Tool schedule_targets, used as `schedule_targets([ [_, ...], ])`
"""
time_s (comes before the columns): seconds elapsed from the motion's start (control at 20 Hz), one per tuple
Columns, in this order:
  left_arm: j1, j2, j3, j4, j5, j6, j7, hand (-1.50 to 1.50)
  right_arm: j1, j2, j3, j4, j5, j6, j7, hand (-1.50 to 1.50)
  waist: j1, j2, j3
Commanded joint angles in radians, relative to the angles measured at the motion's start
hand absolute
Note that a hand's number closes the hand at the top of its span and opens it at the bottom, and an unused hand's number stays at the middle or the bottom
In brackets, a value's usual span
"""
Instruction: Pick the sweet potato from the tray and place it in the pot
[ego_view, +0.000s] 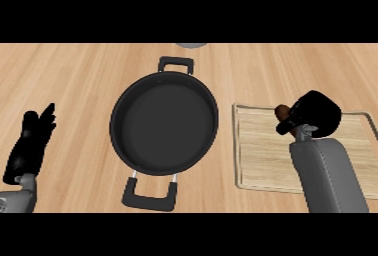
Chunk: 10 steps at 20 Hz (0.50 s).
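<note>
Oval black pot (164, 122), wooden tray (255, 150)

The bench (81, 75) fills the whole view, a light wooden top with a warm tan tone. Its grain runs in long streaks from near to far, with darker lines between paler bands. Light falls evenly over it, and shadows on it are soft. At the far edge, near the middle, a small grey rounded object (192, 45) is cut off by the frame; what it is cannot be told.
</note>
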Motion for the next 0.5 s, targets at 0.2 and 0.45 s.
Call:
schedule_targets([
  [0.2,0.018,-0.013,-0.009,0.016,-0.027,0.021,-0.014,0.0,0.191,-0.119,0.253,-0.164,-0.135,0.125,-0.572,1.5,-0.031,-0.008,0.001],
  [0.45,0.001,0.004,0.025,0.0,0.002,0.0,0.008,0.0,0.355,-0.322,0.172,-0.45,-0.156,0.054,-0.712,1.5,-0.037,-0.007,0.0],
])
